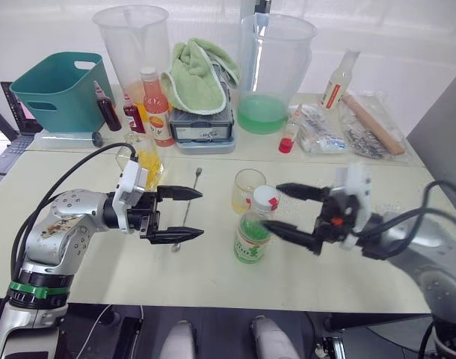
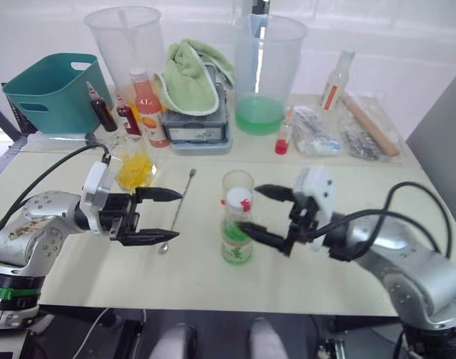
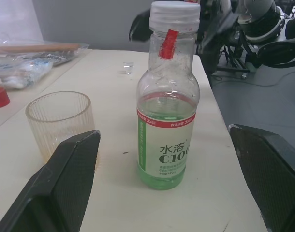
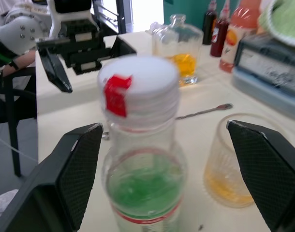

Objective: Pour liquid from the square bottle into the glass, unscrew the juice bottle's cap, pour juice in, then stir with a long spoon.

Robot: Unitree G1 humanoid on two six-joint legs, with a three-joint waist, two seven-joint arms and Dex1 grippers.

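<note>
The juice bottle stands upright mid-table, part full of pale green liquid, with its white cap on. Just behind it is the glass, holding a little yellow liquid. My right gripper is open at cap height, its fingers spread on either side of the cap without touching it. My left gripper hangs open to the left of the bottle, above the long spoon, which lies flat on the table. The square bottle with yellow liquid stands behind my left gripper.
Along the back stand a teal basket, two big clear jugs, one with green liquid, a green towel on a grey box, an orange-pink bottle, small dark bottles, a red-labelled bottle and plastic bags.
</note>
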